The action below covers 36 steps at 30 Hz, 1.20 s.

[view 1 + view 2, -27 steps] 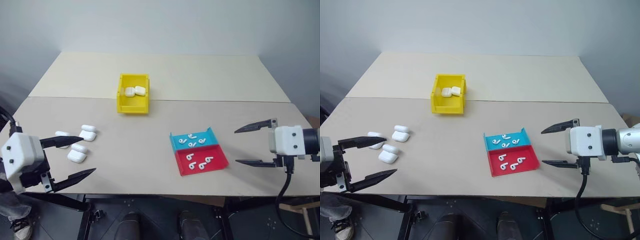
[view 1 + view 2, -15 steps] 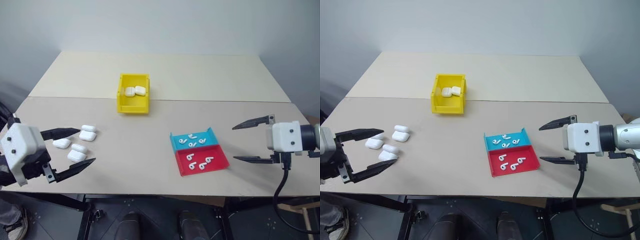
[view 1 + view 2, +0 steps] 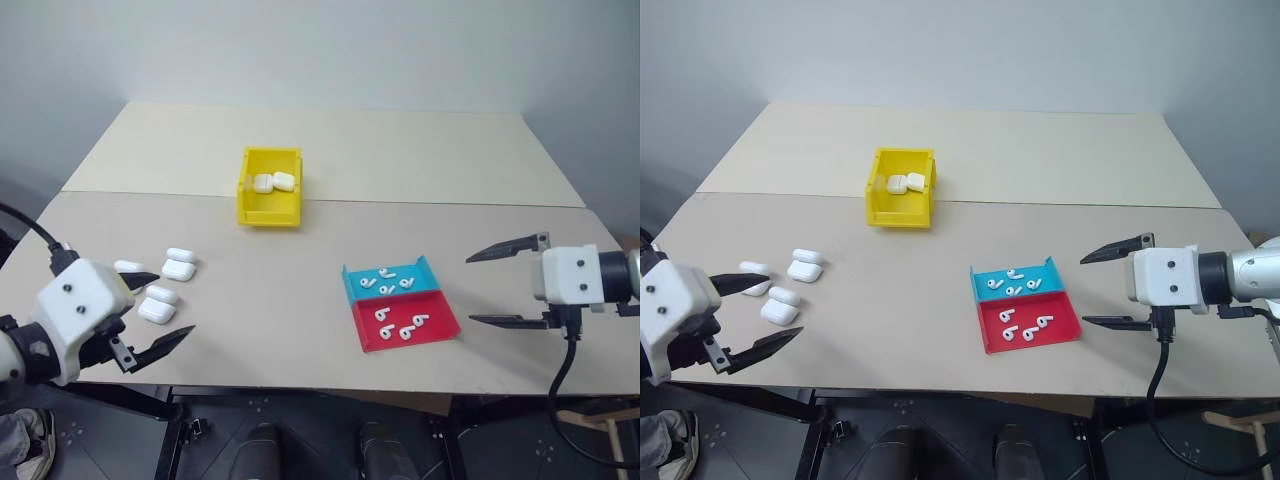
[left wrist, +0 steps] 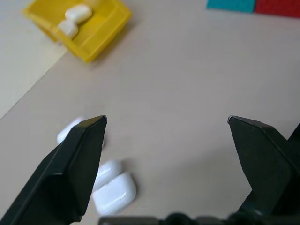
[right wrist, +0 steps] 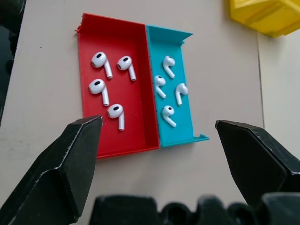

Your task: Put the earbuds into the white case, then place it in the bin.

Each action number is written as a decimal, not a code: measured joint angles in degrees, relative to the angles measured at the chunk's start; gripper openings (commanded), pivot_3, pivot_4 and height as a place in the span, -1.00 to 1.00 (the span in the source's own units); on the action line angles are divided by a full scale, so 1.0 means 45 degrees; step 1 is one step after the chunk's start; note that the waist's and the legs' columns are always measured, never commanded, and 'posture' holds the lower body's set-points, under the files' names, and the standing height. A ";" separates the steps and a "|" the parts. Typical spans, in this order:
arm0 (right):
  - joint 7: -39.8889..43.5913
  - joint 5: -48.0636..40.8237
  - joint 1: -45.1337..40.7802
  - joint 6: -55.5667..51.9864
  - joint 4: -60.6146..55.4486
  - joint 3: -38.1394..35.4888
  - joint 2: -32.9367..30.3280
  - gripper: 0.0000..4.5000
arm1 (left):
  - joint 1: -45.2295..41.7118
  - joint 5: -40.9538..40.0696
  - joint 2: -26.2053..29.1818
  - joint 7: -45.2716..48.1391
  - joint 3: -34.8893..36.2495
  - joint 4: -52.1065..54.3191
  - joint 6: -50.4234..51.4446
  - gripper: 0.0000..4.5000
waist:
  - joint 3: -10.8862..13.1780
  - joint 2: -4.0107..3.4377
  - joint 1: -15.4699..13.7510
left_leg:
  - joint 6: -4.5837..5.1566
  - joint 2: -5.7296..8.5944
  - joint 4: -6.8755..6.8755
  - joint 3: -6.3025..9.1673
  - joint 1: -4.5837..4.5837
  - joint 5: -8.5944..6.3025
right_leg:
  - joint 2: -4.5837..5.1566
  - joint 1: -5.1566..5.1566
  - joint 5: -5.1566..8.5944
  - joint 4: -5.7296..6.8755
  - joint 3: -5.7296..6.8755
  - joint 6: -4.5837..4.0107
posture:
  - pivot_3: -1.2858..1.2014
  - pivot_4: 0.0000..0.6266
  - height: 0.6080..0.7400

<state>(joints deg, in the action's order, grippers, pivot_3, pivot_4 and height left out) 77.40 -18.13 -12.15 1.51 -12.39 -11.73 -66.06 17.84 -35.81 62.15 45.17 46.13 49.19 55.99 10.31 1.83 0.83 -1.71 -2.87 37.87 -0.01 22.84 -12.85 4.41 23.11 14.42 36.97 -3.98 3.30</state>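
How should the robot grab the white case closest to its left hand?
Probably from above, with the fingers on its two long rounded sides. That white case lies flat on the table, so there is no underside to reach, and another case sits close beside it. The open left gripper is already near.

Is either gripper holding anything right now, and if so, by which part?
Nothing is held. The left gripper is open near the white cases; the right gripper is open beside the trays.

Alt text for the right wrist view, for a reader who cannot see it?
The open right gripper hovers over a red tray and a blue tray side by side on a beige table, four white earbuds in each. A yellow bin corner shows beyond.
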 measured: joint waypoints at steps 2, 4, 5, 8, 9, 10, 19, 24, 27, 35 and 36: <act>-0.0039 0.0013 0.0011 -0.0034 -0.0090 0.0005 0.0000 0.99 | -0.0596 -0.0328 0.1089 -0.0201 -0.0199 -0.0616 0.1879 1.00 | 0.0001 0.0002 0.0046 | 0.0000 -0.0001 0.0000 0.0002 -0.0001 0.0000 | -0.0003 0.0004 0.0003 0.0002 0.0001 0.0003 | 0.03 -0.52 1.00; -0.0096 0.0034 -0.0036 -0.0076 -0.0134 0.0041 0.0002 0.99 | -0.1309 -0.0622 0.2177 -0.0295 -0.0712 -0.1513 0.3498 1.00 | 0.0001 0.0000 0.0069 | 0.0000 0.0000 -0.0001 -0.0001 0.0002 0.0000 | 0.0000 0.0009 0.0005 -0.0001 0.0000 0.0004 | 0.03 -0.52 1.00; -0.0139 0.0132 -0.0114 -0.0098 -0.0115 0.0121 0.0010 0.99 | -0.2100 -0.0782 0.2549 -0.0466 -0.1253 -0.2086 0.4368 1.00 | 0.0001 -0.0001 0.0084 | 0.0000 0.0003 -0.0001 0.0000 0.0002 0.0000 | -0.0001 0.0008 0.0006 0.0001 0.0000 0.0006 | 0.03 -0.52 1.00; -0.0285 0.0379 -0.0218 -0.0099 -0.0059 0.0447 0.0032 0.99 | -0.4471 -0.1101 0.3132 -0.1130 -0.3336 -0.3691 0.6394 1.00 | 0.0004 0.0002 0.0112 | 0.0000 0.0003 -0.0002 0.0002 0.0015 -0.0001 | -0.0002 0.0020 0.0006 0.0003 0.0001 0.0004 | 0.03 -0.52 1.00; -0.0317 0.0429 -0.0209 -0.0100 -0.0001 0.0487 0.0051 0.99 | -0.5127 -0.1127 0.3237 -0.1325 -0.4125 -0.4037 0.6889 1.00 | 0.0005 0.0003 0.0119 | 0.0000 0.0004 -0.0002 0.0000 0.0024 -0.0001 | -0.0001 0.0026 0.0006 -0.0001 0.0000 0.0004 | 0.03 -0.52 1.00; -0.0342 0.0472 -0.0197 -0.0100 0.0038 0.0489 0.0060 0.99 | -0.5628 -0.1133 0.3290 -0.1443 -0.4720 -0.4256 0.7215 1.00 | 0.0006 0.0005 0.0120 | -0.0001 0.0005 -0.0002 0.0001 0.0031 -0.0001 | -0.0001 0.0029 0.0006 -0.0002 0.0001 0.0004 | 0.03 -0.52 1.00; -0.0307 0.0719 -0.0104 -0.0018 0.0498 0.0516 0.0062 0.99 | -0.9451 -0.0527 0.3364 -0.1631 -0.9193 -0.7573 0.7269 1.00 | 0.0009 0.0010 0.0077 | -0.0002 0.0009 -0.0002 0.0002 0.0037 0.0000 | -0.0003 0.0039 0.0005 0.0013 0.0003 0.0001 | 0.03 -0.52 1.00; -0.0362 0.0763 0.0074 -0.0012 0.0448 0.0445 0.0061 0.99 | -1.1065 0.0113 0.2950 -0.1203 -1.1153 -0.9277 0.6715 1.00 | 0.0009 0.0011 0.0047 | -0.0001 0.0010 -0.0002 0.0004 0.0079 0.0000 | -0.0004 0.0070 0.0005 0.0010 0.0002 0.0002 | 0.03 -0.52 1.00; -0.0454 0.0762 0.0705 -0.0021 0.0195 0.0328 0.0061 0.99 | -1.1436 0.0289 0.2555 -0.1117 -1.1560 -0.9877 0.6763 1.00 | 0.0009 0.0013 0.0019 | -0.0001 0.0012 -0.0001 0.0006 0.0091 0.0000 | -0.0002 0.0079 0.0005 0.0012 0.0003 0.0003 | 0.03 -0.52 1.00; -0.0700 0.0765 0.1283 -0.0093 -0.0262 -0.0072 0.0060 0.99 | -1.1453 0.0518 0.1228 -0.1233 -1.2013 -1.0183 0.7090 1.00 | 0.0005 0.0021 0.0052 | -0.0002 0.0013 0.0005 0.0009 0.0081 0.0001 | -0.0002 0.0075 0.0005 0.0026 0.0001 0.0003 | 0.03 -0.52 1.00; -0.0708 0.0765 0.1282 -0.0110 -0.0268 -0.0072 0.0059 0.99 | -1.1482 0.0563 0.1087 -0.1284 -1.2014 -1.0307 0.7110 1.00 | 0.0005 0.0021 0.0049 | -0.0002 0.0013 0.0005 0.0010 0.0080 0.0001 | -0.0002 0.0075 0.0005 0.0025 0.0001 0.0003 | 0.03 -0.52 1.00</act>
<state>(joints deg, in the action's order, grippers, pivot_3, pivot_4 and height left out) 74.21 -14.69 -6.38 1.02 -13.60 -12.05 -65.80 -33.83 -33.28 67.04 39.39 -7.94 2.81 87.98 10.33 1.93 1.05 -1.71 -2.81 37.89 0.04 23.20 -12.85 4.40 23.45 14.45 37.08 -3.98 3.31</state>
